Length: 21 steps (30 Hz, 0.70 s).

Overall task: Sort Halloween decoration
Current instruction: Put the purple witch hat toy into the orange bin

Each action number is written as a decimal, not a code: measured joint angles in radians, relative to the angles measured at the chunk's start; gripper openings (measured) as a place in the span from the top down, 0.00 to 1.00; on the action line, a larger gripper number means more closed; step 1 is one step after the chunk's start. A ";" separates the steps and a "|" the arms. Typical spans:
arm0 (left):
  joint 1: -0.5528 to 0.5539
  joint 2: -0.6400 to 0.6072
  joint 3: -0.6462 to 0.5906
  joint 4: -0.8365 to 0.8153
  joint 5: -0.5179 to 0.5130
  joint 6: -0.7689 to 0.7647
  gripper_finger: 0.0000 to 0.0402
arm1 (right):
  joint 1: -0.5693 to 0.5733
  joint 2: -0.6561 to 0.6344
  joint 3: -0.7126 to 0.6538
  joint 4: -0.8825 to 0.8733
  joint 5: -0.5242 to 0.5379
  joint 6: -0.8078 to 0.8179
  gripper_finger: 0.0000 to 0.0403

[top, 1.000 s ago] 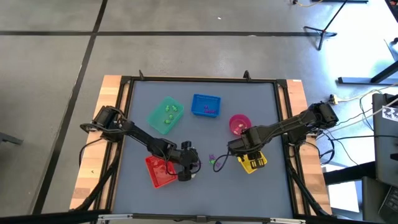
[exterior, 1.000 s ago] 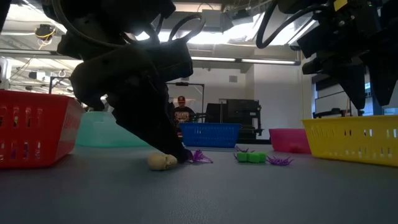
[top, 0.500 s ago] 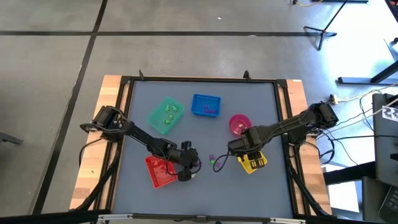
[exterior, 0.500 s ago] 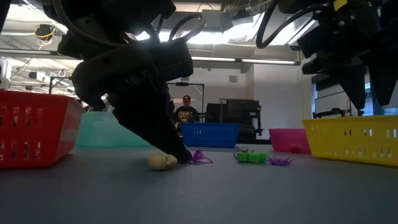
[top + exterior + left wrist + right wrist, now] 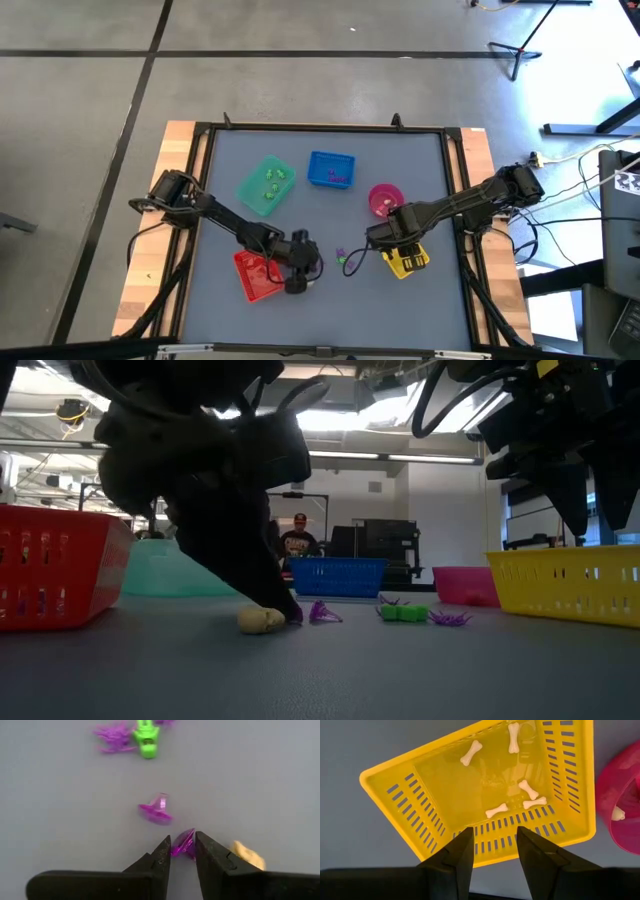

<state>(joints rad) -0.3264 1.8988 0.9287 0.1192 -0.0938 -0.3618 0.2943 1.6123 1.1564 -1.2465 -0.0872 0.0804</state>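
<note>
Pinching spiky purple trinket

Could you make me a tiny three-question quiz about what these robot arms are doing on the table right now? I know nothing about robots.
1. True or false: the left gripper has its fingers closed on a small purple trinket.
2. What lies inside the yellow tray under the right gripper? A. white bone trinkets B. green trinkets C. nothing
3. Fill in: right beside the left gripper's fingertips, on the table, lies a pale ____-shaped trinket.

Key
1. True: the purple piece sits pinched between the two dark fingers.
2. A: five small white bones lie in it; the right gripper hangs open above.
3. Skull, as far as the low view shows.
</note>
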 joint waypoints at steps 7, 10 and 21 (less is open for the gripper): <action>0.000 0.000 0.037 -0.005 0.044 0.000 0.86 | 0.000 0.000 0.000 0.000 0.000 0.000 0.63; 0.000 0.000 0.047 -0.003 0.043 0.000 0.86 | 0.000 0.000 0.000 0.000 0.000 0.000 0.63; 0.020 -0.059 0.056 -0.018 0.062 0.006 0.86 | 0.000 0.000 0.000 -0.002 0.000 0.000 0.63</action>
<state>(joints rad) -0.3068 1.8397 0.9852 0.1017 -0.0320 -0.3561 0.2943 1.6123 1.1564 -1.2483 -0.0872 0.0807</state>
